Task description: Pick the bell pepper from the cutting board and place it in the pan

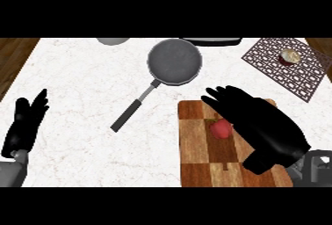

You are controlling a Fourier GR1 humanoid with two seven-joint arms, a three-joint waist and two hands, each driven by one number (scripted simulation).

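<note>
Counter (84,83): we see a pale marbled top carrying everything; if the pepper gets away from us, nothing here would stop it rolling.
Cutting board (198,149): a chequered wooden board at the lower right. We judge its raised edge a snag if we drag the pepper sideways instead of lifting it.
Right hand (259,127): it lies over the board's right half, fingers stretched up and to the left, not curled round anything. The fingers pass just beside the pepper's right side; we cannot tell whether they touch it. Closing from this angle could nudge the pepper left rather than catch it.
Pan (174,61): grey and round, close to the board, up and to the left, with nothing in it. Our carry must clear its rim, or the pepper may land outside.
Pan handle (135,107): it points down and left, near the board's upper left corner; a low sweep of the hand could strike it and turn the pan.
Left hand (26,125): open and resting at the left edge, fingers up, away from the work.
Bell pepper (220,128): small and red, lying on the board, not yet grasped. Rounded, so we expect it could slip from a grip set off-centre.
</note>
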